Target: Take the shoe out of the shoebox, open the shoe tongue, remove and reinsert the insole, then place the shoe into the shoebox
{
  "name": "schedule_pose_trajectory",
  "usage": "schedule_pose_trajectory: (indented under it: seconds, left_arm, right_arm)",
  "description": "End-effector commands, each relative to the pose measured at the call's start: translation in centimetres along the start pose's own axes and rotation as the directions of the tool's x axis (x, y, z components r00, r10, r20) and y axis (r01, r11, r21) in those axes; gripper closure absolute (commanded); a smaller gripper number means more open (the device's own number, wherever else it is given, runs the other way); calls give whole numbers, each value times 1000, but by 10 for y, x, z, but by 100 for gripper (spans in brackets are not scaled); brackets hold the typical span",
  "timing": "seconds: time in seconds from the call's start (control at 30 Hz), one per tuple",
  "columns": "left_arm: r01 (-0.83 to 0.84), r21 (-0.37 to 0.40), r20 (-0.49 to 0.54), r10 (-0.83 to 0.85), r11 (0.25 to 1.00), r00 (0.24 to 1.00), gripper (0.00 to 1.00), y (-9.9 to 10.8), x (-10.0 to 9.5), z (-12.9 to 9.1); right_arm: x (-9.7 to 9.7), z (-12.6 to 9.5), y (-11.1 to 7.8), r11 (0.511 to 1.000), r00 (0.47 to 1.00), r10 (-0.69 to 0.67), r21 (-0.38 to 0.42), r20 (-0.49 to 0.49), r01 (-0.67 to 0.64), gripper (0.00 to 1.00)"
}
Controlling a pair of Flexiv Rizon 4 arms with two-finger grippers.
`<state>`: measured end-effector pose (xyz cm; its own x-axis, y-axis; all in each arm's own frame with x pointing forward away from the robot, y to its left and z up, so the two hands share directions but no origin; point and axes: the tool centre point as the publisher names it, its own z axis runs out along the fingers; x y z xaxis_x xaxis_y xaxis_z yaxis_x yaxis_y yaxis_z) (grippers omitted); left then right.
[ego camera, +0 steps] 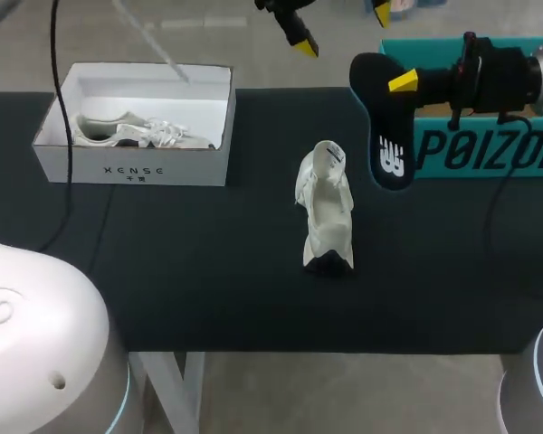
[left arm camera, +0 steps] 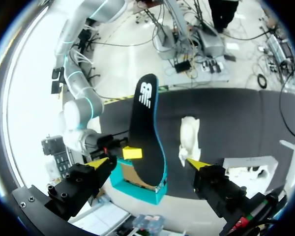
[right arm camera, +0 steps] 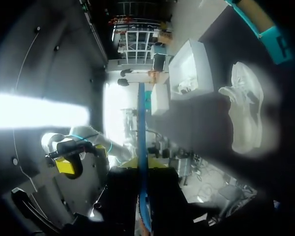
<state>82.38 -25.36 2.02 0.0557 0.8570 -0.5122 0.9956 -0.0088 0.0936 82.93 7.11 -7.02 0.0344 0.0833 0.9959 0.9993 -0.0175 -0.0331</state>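
Note:
A white shoe (ego camera: 326,212) stands on the dark table's middle, toe toward the front edge. It also shows in the left wrist view (left arm camera: 189,140) and the right wrist view (right arm camera: 246,113). My right gripper (ego camera: 398,83) is shut on a black insole (ego camera: 385,122) with a blue edge, held in the air to the right of the shoe and behind it. My own wrist view sees that insole (right arm camera: 141,142) edge-on between my fingers. My left gripper (ego camera: 341,27) hangs open high over the table's back edge. From there the insole (left arm camera: 147,128) stands ahead of its spread fingers (left arm camera: 148,163), untouched.
A white shoebox (ego camera: 136,163) with another white shoe (ego camera: 136,131) inside sits at the back left. A teal box (ego camera: 489,149) stands at the back right, behind the held insole. Bare dark table (ego camera: 208,271) lies in front of the shoebox and around the middle shoe.

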Motion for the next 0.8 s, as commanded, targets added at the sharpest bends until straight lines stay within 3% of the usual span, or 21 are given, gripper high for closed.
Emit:
schedule_pose_trajectory:
  seconds: [0.03, 0.1, 0.37, 0.53, 0.67, 0.8]
  left_arm:
    - [126, -62, 520, -76, 990, 851, 0, -10, 23, 0]
    - [149, -51, 577, -93, 987, 812, 0, -16, 17, -2]
    - [149, -51, 577, -93, 987, 812, 0, -16, 17, -2]
    - [149, -51, 577, -93, 987, 812, 0, -16, 17, -2]
    - [201, -84, 655, -98, 976, 749, 0, -18, 14, 10]
    - [227, -127, 710, -71, 966, 700, 0, -8, 4, 14]
  right_arm:
    - [5, -5, 0, 1000, 1000, -5, 17, 17, 5, 100]
    - [5, -5, -1, 1000, 1000, -3, 19, 22, 3, 100]
    - [11, -14, -10, 999, 997, 32, 30, 63, -34, 100]
    - [20, -22, -17, 999, 998, 51, 16, 41, -52, 100]
    - [29, -28, -14, 997, 997, 71, -23, -11, -71, 100]
    - [38, -29, -11, 997, 998, 58, -43, -21, -58, 100]
